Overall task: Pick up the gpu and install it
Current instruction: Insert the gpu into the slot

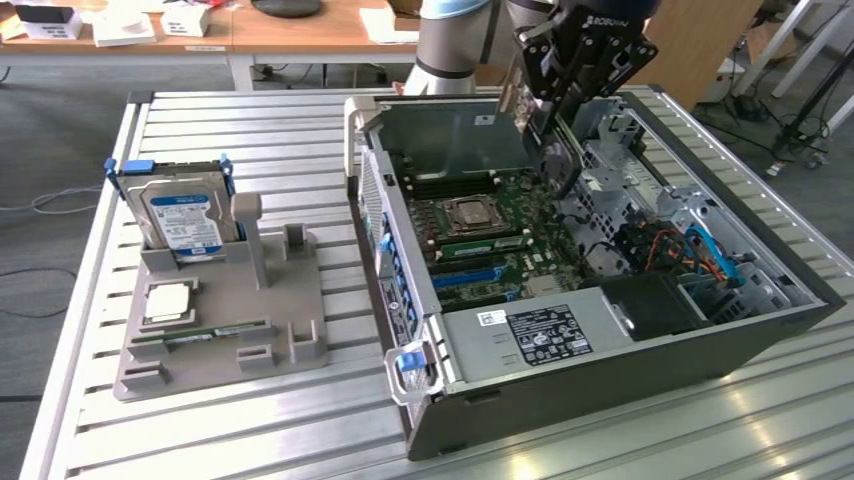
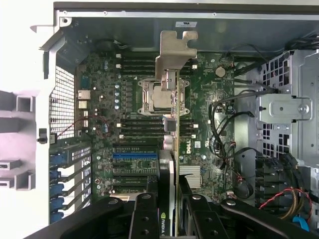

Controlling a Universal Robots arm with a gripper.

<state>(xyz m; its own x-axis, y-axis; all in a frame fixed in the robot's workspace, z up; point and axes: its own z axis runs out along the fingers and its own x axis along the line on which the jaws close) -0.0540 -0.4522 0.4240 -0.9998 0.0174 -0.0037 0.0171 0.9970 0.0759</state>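
Observation:
The gpu (image 2: 175, 104) shows edge-on in the wrist view as a thin card with a greyish metal bracket at its far end. My gripper (image 2: 169, 211) is shut on it, one black finger on each side. The card hangs over the motherboard (image 2: 134, 99), above the processor socket and memory slots, with the blue expansion slot (image 2: 134, 155) off to its side. In the exterior view the gripper (image 1: 554, 100) hovers over the far part of the open computer case (image 1: 747, 330), and the gpu (image 1: 550, 140) hangs down from it into the case opening, apart from the board.
A grey fixture tray (image 1: 287, 335) stands at the exterior view's left, carrying a hard drive with a blue-white label (image 1: 187, 215), a processor chip (image 1: 167, 300) and a green memory stick (image 1: 214, 330). Inside the case are a power supply (image 1: 547, 335), cables (image 1: 667, 250) and drive cages.

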